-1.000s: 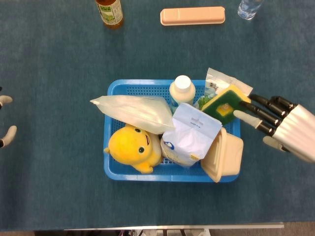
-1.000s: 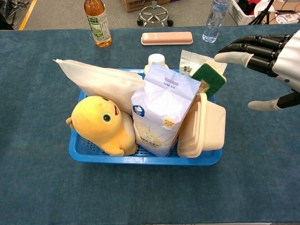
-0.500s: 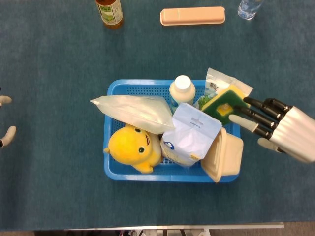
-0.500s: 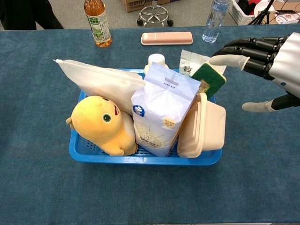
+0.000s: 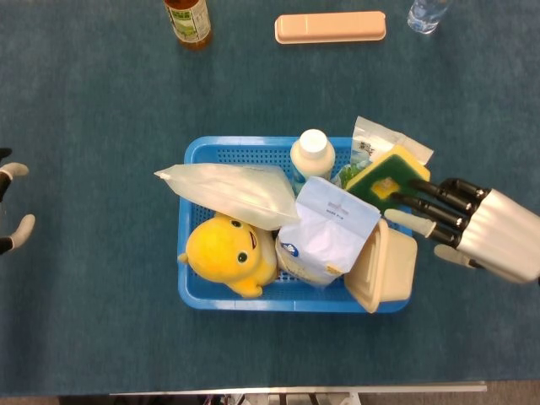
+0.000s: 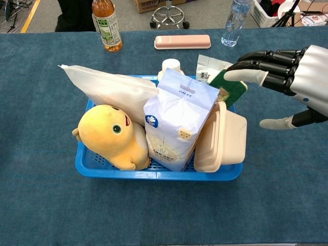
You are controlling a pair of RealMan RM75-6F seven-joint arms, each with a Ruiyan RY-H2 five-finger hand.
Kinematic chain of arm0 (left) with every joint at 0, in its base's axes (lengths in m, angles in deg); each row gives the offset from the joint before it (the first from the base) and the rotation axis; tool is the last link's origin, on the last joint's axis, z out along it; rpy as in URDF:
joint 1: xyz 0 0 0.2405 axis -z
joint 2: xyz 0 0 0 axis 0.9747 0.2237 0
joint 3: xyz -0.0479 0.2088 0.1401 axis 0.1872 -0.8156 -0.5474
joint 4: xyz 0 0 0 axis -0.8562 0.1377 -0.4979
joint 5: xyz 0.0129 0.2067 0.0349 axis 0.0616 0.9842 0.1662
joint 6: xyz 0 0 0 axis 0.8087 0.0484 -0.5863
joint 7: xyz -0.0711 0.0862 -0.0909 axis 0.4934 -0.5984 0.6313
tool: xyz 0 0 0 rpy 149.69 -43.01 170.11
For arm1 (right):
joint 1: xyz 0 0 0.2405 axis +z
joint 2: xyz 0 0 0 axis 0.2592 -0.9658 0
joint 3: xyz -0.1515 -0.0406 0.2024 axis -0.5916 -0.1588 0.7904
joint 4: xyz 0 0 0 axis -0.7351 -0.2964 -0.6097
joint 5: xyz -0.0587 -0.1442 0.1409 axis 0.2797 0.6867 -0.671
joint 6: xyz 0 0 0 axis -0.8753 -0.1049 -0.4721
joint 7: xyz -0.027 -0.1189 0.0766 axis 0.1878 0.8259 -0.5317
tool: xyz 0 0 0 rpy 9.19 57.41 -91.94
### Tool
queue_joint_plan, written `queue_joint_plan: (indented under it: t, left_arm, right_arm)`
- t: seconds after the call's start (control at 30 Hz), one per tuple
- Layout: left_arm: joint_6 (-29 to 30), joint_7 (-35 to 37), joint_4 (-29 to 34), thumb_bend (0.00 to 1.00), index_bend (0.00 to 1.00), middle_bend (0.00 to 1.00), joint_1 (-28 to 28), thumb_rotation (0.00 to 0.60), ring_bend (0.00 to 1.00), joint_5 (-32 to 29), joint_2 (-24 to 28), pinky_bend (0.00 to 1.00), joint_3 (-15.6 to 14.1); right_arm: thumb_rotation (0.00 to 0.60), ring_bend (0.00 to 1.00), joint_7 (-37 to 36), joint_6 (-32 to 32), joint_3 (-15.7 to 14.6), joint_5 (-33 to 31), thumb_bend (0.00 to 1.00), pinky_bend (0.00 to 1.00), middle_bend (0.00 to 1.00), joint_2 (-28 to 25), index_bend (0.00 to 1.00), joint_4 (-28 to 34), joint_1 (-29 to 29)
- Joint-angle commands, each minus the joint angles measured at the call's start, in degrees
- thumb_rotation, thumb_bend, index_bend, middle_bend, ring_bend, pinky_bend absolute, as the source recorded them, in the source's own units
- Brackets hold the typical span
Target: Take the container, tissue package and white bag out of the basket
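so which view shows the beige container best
The chest view: the beige container shows its lid and side, tilted on edge at the blue basket's right end. The head view sees it only from above, partly beside the tissue package.

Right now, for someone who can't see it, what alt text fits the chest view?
A blue basket on a teal table holds a yellow plush toy, a white bag, a tissue package and a beige container. The robot's right hand hovers open at the basket's right end, holding nothing.
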Motion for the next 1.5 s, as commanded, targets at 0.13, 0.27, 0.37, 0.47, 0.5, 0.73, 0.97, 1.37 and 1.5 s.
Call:
queue_joint_plan:
  t: [0.13,0.27,0.37,0.47,0.5,0.73,0.97,1.37,1.5]
  left_arm:
    - [-0.29,-1.52,1.22,0.24,0.3,0.18,0.51,0.6,0.12,-0.41,0.19,0.29,0.31]
    - [-0.39,-1.96,1.47,0.24,0.3,0.18,0.64,0.6,0.12,-0.65,0.11,0.29,0.33]
    - [-0.35,-1.78,1.4,0.24,0.3,0.18,0.67,0.6,0.12,-0.67,0.08,0.29,0.32]
    - [-0.24,-1.42,1.26,0.24,0.3,0.18,0.69,0.6,0.12,-0.51,0.07,0.29,0.27]
    - [-0.19,-1.32,1.21,0.24,0.3,0.18,0.68,0.6,0.12,-0.45,0.07,0.29,0.24]
    - [0.04,-0.76,1.02,0.24,0.3,0.18,0.48,0.6,0.12,-0.52,0.15,0.29,0.08]
    - [0.18,-0.67,0.87,0.24,0.3,0.18,0.4,0.6,0.12,-0.56,0.04,0.29,-0.03]
    - [0.34,0.08,0.57,0.24,0.3,0.18,0.15,0.6,0.12,-0.76,0.1,0.29,-0.15]
    - [0.36,0.1,0.53,0.24,0.3,0.18,0.16,0.6,0.12,-0.66,0.05,0.29,-0.19]
  right_arm:
    - [0.6,0.17,-2.3,-0.96,-0.77,0.63,0.0,0.43,0.22,1.31,0.15,-2.3,1.21]
    - [0.6,0.18,-2.92,-1.17,-1.45,1.08,0.0,0.44,0.23,1.7,0.15,-2.88,1.8]
    - [0.6,0.18,-2.6,-0.97,-1.94,1.5,0.0,0.44,0.24,1.7,0.15,-2.57,2.18]
    - [0.6,0.18,-2.25,-0.81,-2.36,1.68,0.0,0.45,0.24,1.72,0.15,-2.09,2.4]
    - [0.6,0.18,-2.18,-0.78,-2.48,1.69,0.0,0.45,0.24,1.73,0.15,-1.96,2.44]
    - [0.6,0.2,-1.99,0.38,-3.55,1.48,0.0,0.47,0.27,1.84,0.15,-1.46,2.88]
    - [0.6,0.21,-1.95,2.05,-4.02,0.34,0.0,0.49,0.28,1.9,0.15,-0.89,3.38]
    - [0.6,0.31,-1.76,2.57,-4.51,-0.19,0.0,0.56,0.38,2.53,0.26,-0.8,4.01]
    - [0.6,0.38,-1.28,2.22,-4.51,-0.4,0.0,0.59,0.46,2.65,0.35,-0.94,3.87]
